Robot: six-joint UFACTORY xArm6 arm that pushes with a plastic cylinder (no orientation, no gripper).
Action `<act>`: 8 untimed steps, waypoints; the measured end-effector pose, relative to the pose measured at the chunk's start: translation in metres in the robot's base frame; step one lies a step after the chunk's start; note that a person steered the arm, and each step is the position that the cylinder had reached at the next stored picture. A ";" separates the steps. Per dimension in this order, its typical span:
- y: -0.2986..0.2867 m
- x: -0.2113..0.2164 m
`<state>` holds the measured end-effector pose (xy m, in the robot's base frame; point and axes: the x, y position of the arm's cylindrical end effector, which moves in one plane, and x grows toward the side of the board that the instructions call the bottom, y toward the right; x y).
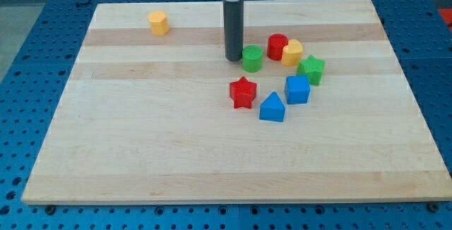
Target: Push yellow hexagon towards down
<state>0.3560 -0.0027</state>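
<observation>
The yellow hexagon (pixel 159 22) sits alone near the view's top left of the wooden board (pixel 141 131). My tip (pixel 233 58) rests on the board far to the hexagon's right and a little lower, just left of a green cylinder (pixel 252 58) and close to touching it. The rod rises straight up to the view's top edge.
A cluster lies right of my tip: a red cylinder (pixel 277 46), a yellow half-round block (pixel 292 52), a green star (pixel 311 69), a blue cube (pixel 297 89), a blue triangular block (pixel 272 108) and a red star (pixel 242 92).
</observation>
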 end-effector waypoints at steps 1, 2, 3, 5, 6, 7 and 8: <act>-0.001 -0.001; -0.002 -0.003; -0.004 -0.028; -0.012 -0.093; -0.016 -0.099; -0.048 -0.129; -0.081 -0.157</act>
<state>0.1995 -0.0834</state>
